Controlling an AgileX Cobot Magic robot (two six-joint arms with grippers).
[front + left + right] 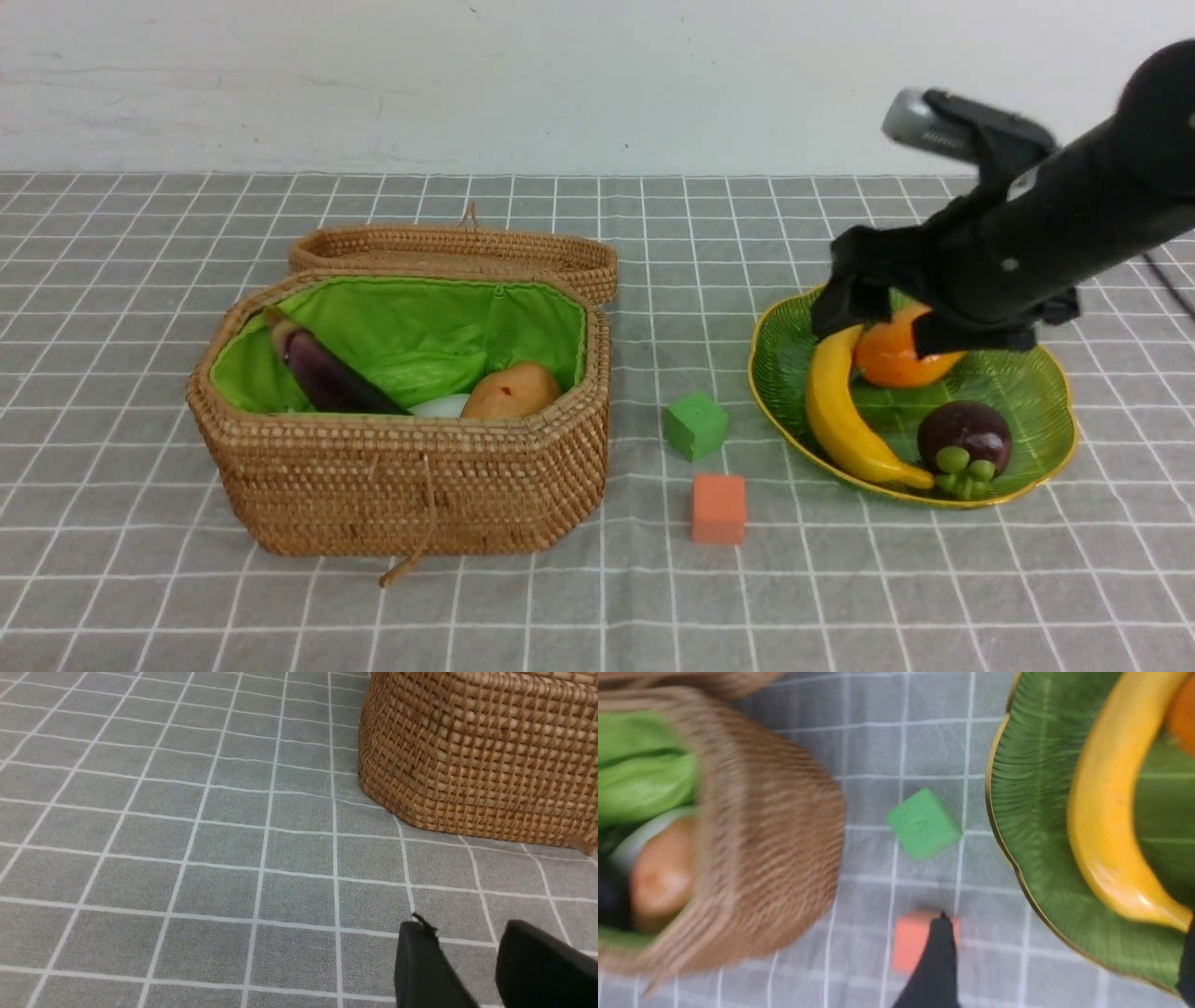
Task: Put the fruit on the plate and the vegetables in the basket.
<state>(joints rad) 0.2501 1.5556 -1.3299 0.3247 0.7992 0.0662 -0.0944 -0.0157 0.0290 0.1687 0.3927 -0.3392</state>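
The right arm [1055,243] is showing a thick matte-black tube with small pale screws; a silver-grey camera [920,126] is sitting above its black gripper [878,308]. 2 black fingers [420,966] are tapering to blunt tips.

No words, labels, brand marks, numbers or signs can be read on anything in the three views. The green cube [924,824] shows a faint embossed mark on its upper face in the right wrist view, too blurred to tell what it is.
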